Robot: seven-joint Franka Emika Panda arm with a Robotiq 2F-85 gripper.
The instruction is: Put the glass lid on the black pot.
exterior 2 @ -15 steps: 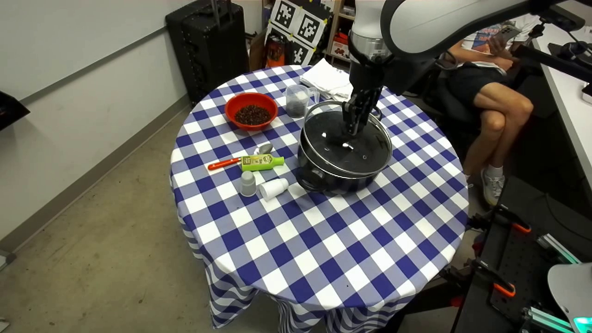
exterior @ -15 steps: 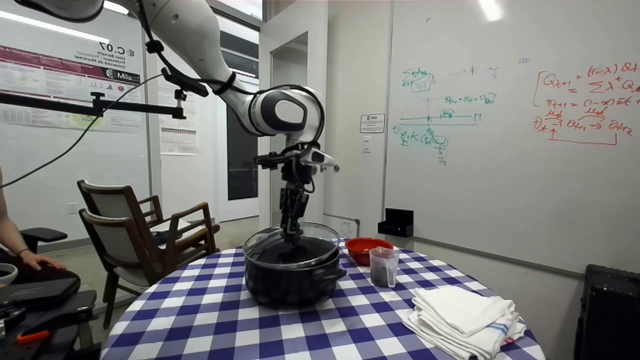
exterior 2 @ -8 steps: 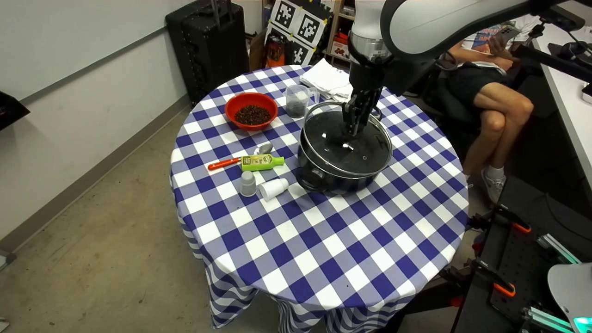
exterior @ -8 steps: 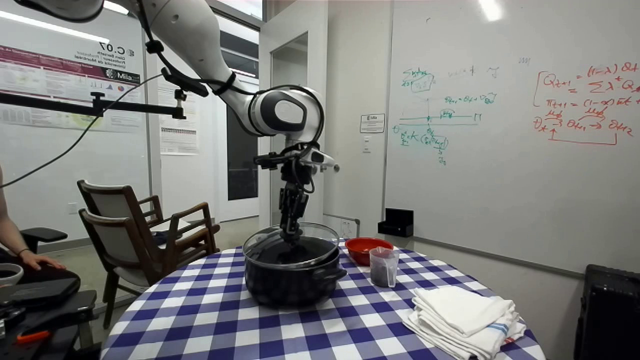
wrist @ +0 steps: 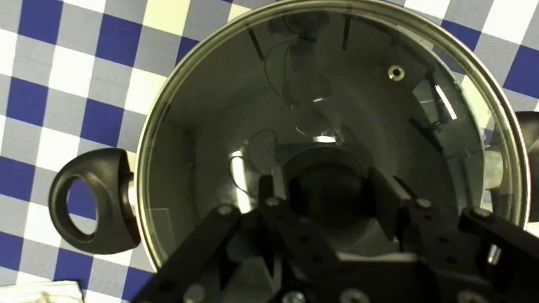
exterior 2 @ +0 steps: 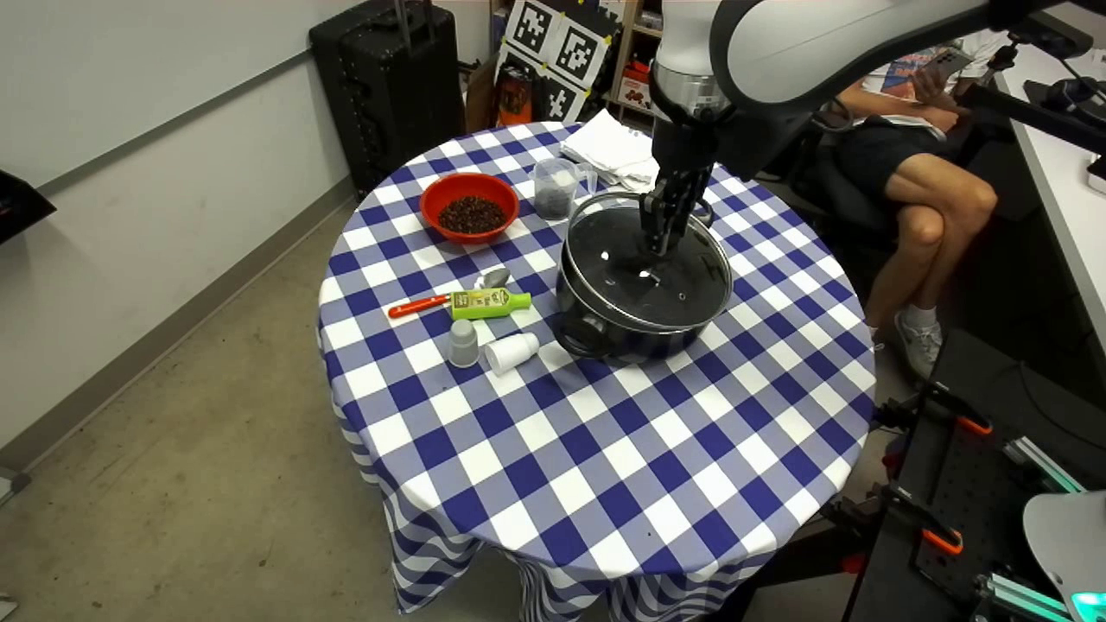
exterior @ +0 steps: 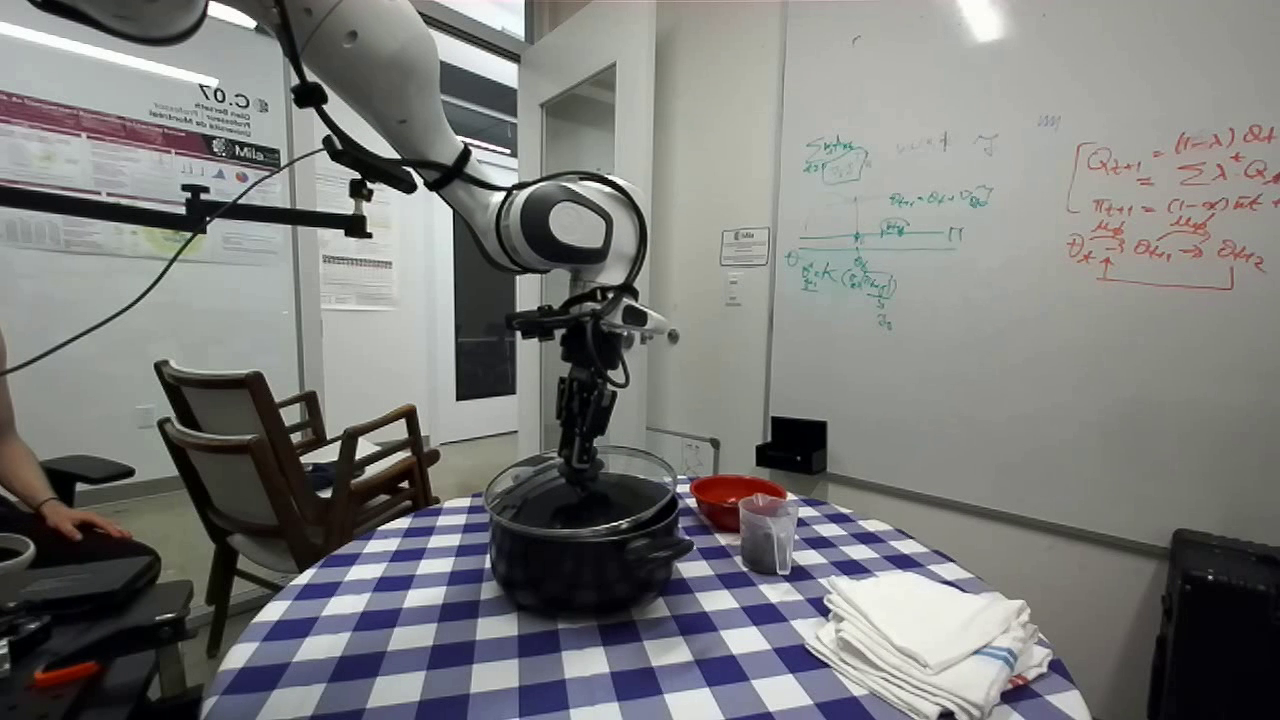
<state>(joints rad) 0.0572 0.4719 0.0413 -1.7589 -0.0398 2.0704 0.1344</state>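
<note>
Claw (wrist: 330, 190) seemingly pinches the dark knob (wrist: 328, 179); metal-rimmed glass lid (exterior 2: 635, 289) tilted over black pot (exterior: 585, 575).

In an exterior view, a big white robot arm (exterior: 385, 80) bends over, and its black gripper (exterior: 580, 470) is right at the middle of the see-through glass lid (exterior: 600, 512). The glass lid is over the black pot (exterior: 580, 578), tipped just a little, but it is hard to see if its edge touches the black pot all around. The black pot sits on a blue and white checked cloth (exterior: 430, 650), with a red bowl (exterior: 715, 504) and a clear cup (exterior: 776, 516) of dark stuff (exterior: 759, 552) near it, folded white towels (exterior: 925, 625) farther to the right, and wooden chairs (exterior: 230, 490), a door (exterior: 635, 100) and a big white board (exterior: 950, 400) behind.
</note>
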